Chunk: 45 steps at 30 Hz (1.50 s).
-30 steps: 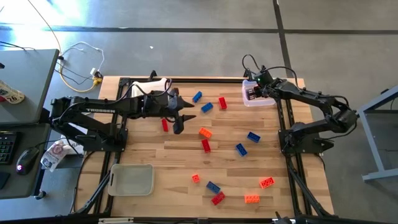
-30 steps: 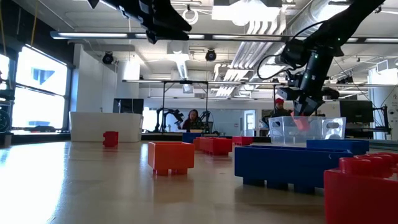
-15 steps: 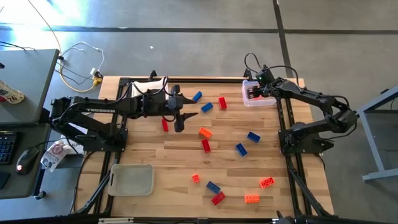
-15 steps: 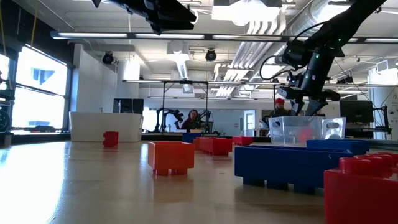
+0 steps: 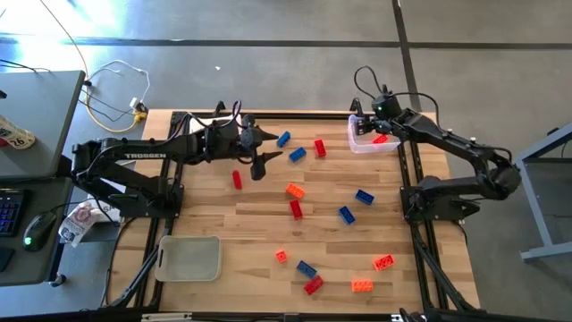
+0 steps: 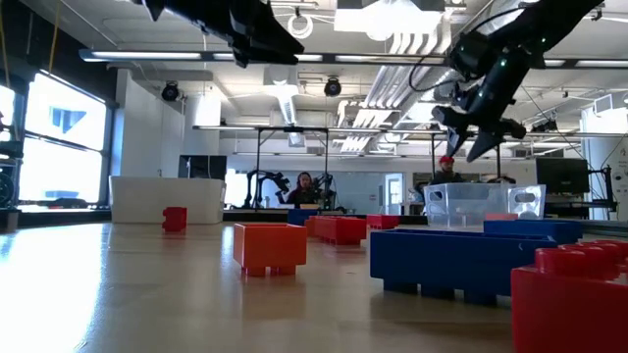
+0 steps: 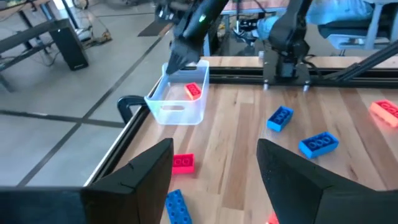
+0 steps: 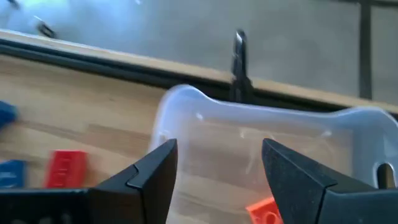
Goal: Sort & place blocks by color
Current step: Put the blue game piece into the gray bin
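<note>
Wooden slatted table (image 5: 268,228), dark frame along its edges. Clear tray (image 5: 372,140) at the far right corner, one orange block (image 5: 379,139) inside it. Whitish tray (image 5: 189,258) at the near left. Loose blocks scattered on the boards: far centre, two blue (image 5: 283,139) (image 5: 297,154) and one red (image 5: 319,148); a red one (image 5: 237,180) left of centre; mid-table, an orange (image 5: 294,190) and a red (image 5: 296,209) just beside each other, two blue (image 5: 364,197) (image 5: 346,214) to the right. Near edge: small orange (image 5: 281,256), blue (image 5: 306,268) touching red (image 5: 313,284), two orange (image 5: 383,262) (image 5: 361,285).
</note>
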Tool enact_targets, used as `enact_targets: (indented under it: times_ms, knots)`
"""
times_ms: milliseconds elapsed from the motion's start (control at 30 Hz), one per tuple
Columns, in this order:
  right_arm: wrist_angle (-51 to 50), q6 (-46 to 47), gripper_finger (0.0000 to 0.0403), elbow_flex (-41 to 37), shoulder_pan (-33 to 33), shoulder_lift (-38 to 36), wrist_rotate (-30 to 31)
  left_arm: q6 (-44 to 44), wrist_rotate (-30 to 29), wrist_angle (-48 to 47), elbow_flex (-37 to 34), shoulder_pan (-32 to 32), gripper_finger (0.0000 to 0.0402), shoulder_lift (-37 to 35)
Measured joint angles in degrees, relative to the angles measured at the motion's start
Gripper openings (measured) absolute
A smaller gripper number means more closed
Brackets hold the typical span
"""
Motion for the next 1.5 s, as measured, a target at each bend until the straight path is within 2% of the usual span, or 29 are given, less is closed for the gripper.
enact_targets:
  times_ms: [133, 400, 733, 900, 1167, 1500]
  knots:
    - [-0.2, 0.8, 0.0220, 0.1, 3.7, -3.1, -0.4, -0.3, 0.0, 0.1, 0.0, 0.9, 0.0239, 0.0]
    - [0.5, 4.5, 0.0220, 0.1, 12.6, -5.5, -0.7, 5.4, 0.2, 5.0, 0.0, 1.3, 0.0250, 0.6]
    - [8.7, 4.0, 0.0220, 0.1, 22.9, -5.5, 6.0, 3.9, 0.2, 5.9, 0.0, 2.6, 0.0250, 7.3]
    - [9.3, 4.3, 0.0220, 0.1, 24.5, -5.5, 6.2, 3.4, 0.2, 7.3, 0.0, 4.3, 0.0250, 12.0]
    - [9.0, 4.3, 0.0220, 0.1, 25.2, -5.3, 6.2, -2.1, 0.3, 9.2, 2.4, 7.5, 0.0250, 19.8]
    - [7.4, 4.4, 0.0220, 0.1, 25.2, -5.3, 6.2, -5.1, 3.7, 8.9, 5.8, 9.3, 0.0250, 28.3]
